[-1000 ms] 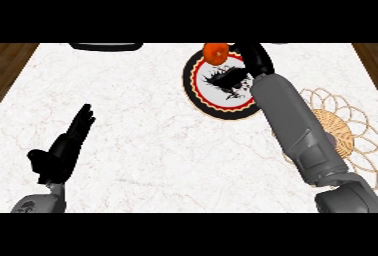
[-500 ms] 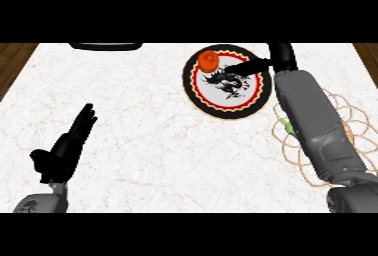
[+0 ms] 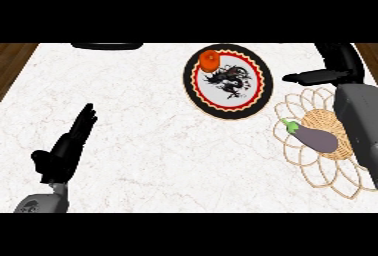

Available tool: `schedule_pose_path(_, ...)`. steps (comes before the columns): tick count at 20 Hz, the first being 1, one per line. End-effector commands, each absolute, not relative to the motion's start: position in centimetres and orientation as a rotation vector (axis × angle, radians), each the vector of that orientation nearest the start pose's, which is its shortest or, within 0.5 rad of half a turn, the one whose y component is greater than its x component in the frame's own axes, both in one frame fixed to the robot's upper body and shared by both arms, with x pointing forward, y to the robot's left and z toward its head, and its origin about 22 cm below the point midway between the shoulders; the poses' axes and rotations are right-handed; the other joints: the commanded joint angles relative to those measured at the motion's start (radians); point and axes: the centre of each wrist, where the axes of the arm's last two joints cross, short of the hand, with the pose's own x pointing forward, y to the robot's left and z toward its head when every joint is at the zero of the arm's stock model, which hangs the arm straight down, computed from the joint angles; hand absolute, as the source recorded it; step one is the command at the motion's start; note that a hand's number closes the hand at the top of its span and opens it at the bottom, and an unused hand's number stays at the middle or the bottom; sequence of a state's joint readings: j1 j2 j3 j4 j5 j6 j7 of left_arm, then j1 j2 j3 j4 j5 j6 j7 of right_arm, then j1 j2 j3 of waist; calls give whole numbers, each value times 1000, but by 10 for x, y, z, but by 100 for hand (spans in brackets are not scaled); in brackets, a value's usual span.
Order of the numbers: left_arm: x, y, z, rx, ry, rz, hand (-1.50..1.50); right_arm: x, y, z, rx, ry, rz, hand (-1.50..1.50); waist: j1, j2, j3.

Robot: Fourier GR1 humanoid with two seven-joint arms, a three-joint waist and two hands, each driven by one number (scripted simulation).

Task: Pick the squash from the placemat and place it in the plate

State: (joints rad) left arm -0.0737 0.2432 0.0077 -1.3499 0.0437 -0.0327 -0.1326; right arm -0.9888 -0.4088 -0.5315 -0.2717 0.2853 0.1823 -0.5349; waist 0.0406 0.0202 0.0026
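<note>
You are seeing the small, round orange squash (image 3: 209, 59) lying on the upper left rim of the plate (image 3: 255, 102). Your right hand (image 3: 334, 67), upper right, is hanging with fingers extended, holding nothing. Your left hand (image 3: 66, 147) is resting spread at lower left.

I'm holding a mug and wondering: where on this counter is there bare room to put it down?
The widest bare stretch is the marble between the resting left hand and the plate, running toward the near edge. The right side is crowded: the placemat carries an eggplant, and the right hand sits beyond it. The squash lies on the plate's far rim.
</note>
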Motion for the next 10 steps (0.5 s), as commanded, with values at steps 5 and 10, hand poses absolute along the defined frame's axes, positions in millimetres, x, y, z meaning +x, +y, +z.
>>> schedule_pose_path(5, 275, 289, -23, 118, -1559, -178, 0, 399, -402, 63, -77, -1826, 267, -150, 3, 9, 1)
schedule_pose_path(10, 260, 299, -10, 97, -1556, -202, 0, 378, -426, 48, -121, -1824, 289, -150, 28, 9, 3)
